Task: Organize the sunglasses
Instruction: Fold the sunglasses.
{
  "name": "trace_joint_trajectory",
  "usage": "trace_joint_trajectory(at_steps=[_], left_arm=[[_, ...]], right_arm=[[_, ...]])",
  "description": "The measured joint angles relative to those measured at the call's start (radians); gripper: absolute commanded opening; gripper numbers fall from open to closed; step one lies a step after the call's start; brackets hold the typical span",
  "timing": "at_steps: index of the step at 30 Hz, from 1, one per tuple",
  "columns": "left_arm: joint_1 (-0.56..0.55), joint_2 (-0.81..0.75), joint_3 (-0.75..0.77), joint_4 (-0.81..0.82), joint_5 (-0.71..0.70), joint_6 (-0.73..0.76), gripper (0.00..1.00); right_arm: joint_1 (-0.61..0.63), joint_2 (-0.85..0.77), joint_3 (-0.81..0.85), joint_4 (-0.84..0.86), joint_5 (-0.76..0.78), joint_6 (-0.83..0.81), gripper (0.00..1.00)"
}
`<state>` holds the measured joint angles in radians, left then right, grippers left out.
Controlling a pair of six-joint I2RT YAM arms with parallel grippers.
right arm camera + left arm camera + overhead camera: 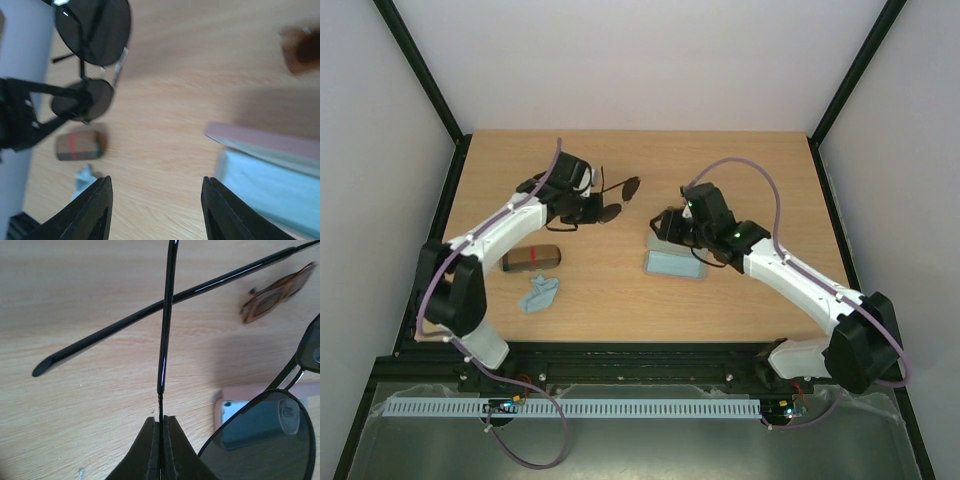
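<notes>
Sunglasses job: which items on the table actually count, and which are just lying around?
In the job:
- black wire aviator sunglasses, pinched by the left gripper
- reddish-brown plastic sunglasses

Lying about:
- brown oblong case with red stripe
- flat pink case
- crumpled blue cloth

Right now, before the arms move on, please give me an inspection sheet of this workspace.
Surface: wooden table, no spills seen.
Job's things: aviators, pinched by one temple; brown sunglasses, lying on the table.
Clutter: brown case, blue cloth, pink case.
Grippers: left gripper shut on aviators; right gripper open, empty.
Cables: purple cables loop along both arms.
Surroundings: white walls, black frame.
</notes>
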<state>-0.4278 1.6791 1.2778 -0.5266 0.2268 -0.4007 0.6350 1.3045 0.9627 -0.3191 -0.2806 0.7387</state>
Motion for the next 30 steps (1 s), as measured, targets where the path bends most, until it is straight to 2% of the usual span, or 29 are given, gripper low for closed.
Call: trace_joint_trajectory(at_steps=[5, 14, 18, 24, 30], left_arm=[[-0.037, -0.126, -0.008, 0.040, -0.051, 0.026, 0.02], [-0.144, -0.323, -0.105, 0.238, -0.196, 0.154, 0.03], [-0.165, -0.387, -0.146, 0.343, -0.246, 0.243, 0.02], [-0.192, -0.510, -0.288, 0.522, -0.294, 0.406, 0.02], [-0.214, -0.559, -0.364, 0.628, -0.301, 0.564, 0.02]], right_arm=[[0.000, -0.003, 0.118, 0.034, -0.037, -0.014, 0.48], [0.000, -0.102, 0.196, 0.043, -0.087, -0.033, 0.49], [0.000, -0.191, 0.228, 0.011, -0.089, -0.048, 0.49], [0.000, -0.321, 0.240, -0.043, -0.076, -0.077, 0.46], [0.000, -0.327, 0.264, -0.045, -0.082, -0.114, 0.47]])
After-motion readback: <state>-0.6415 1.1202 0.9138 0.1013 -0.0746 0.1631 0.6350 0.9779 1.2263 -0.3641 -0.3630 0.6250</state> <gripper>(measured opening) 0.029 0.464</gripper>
